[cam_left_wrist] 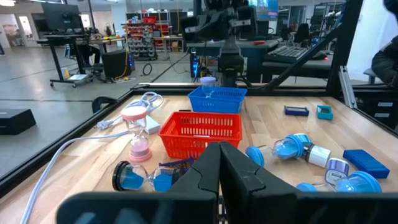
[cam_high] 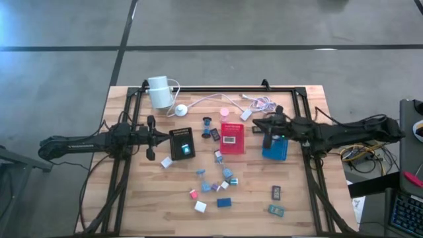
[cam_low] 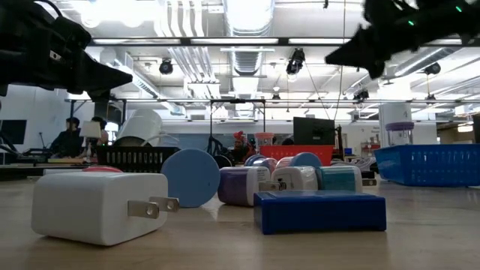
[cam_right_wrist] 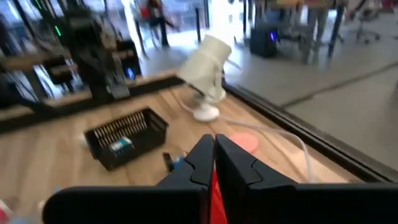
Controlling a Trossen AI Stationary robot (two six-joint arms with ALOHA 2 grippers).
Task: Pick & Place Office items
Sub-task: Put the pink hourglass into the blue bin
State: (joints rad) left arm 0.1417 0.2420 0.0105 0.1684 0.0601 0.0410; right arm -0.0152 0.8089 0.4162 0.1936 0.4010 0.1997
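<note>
The office items lie loose on the wooden table's near middle: a white block (cam_high: 200, 207), a blue block (cam_high: 225, 202), a pink piece (cam_high: 193, 194), pastel discs (cam_high: 228, 174) and two dark clips (cam_high: 276, 192). In the low view a white block (cam_low: 97, 206), a blue block (cam_low: 319, 211) and a blue disc (cam_low: 191, 176) rest on the wood, the disc on its edge. My left gripper (cam_high: 153, 137) (cam_left_wrist: 219, 163) hovers shut, level, left of the black tray. My right gripper (cam_high: 264, 125) (cam_right_wrist: 213, 155) is shut, raised over the gap between the red and blue trays. Neither holds anything.
A black tray (cam_high: 182, 143), a red tray (cam_high: 232, 138) and a blue tray (cam_high: 275, 149) stand in a row across the table's middle. A white cylinder device (cam_high: 158, 91) with its white cable (cam_high: 205, 100) sits at the far edge. One sand timer stands behind the red tray; another lies on its side between the black and red trays.
</note>
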